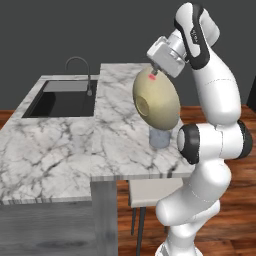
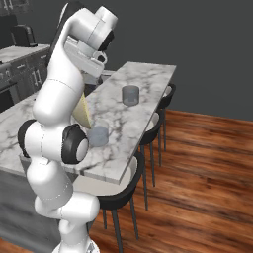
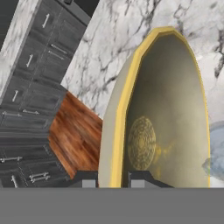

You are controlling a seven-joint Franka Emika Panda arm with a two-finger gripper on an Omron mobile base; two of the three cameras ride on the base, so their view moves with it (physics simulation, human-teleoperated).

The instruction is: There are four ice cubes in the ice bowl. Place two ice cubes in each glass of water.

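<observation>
Marble counter (image 1: 60, 145) as landmark: a black sink (image 1: 62, 100) is recessed in its far left part, with a curved faucet (image 1: 80, 70) at the sink's right rim. Dark-legged stools (image 2: 143, 163) stand along its right edge on wood floor (image 2: 197, 188). Dark drawer cabinets (image 3: 26, 87) stand beyond it.

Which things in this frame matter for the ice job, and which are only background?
Part of the job:
- ice bowl, lifted and tipped on edge, its rim pinched in the hand
- near glass of water, just below the bowl
- far glass of water

Background:
- sink
- faucet
- stools
- drawers
</observation>
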